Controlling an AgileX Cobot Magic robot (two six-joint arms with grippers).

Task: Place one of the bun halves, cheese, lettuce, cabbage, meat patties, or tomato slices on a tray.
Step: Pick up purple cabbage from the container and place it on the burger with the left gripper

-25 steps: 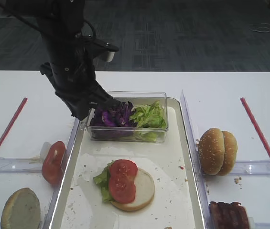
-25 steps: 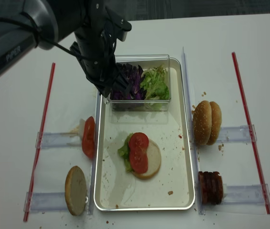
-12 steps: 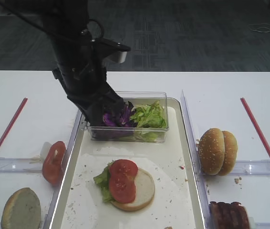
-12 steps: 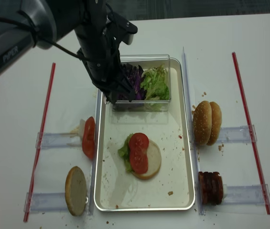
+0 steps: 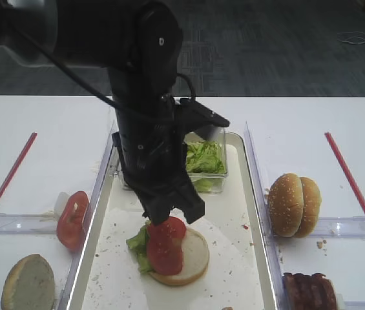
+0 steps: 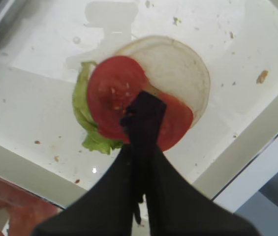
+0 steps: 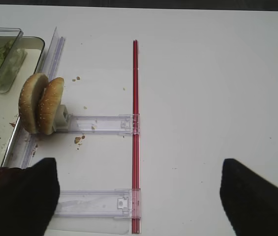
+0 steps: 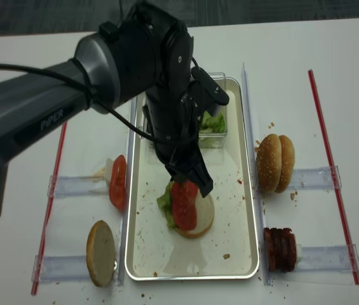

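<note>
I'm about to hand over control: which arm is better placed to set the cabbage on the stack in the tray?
Left. The left gripper is shut on a dark cabbage piece directly above the tomato slices on the bun half in the tray. The right gripper hangs open over the table, off to the side.

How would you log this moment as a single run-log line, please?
left gripper: shut on cabbage, above tomato slices | bun half: on tray | right gripper: open, idle
</note>
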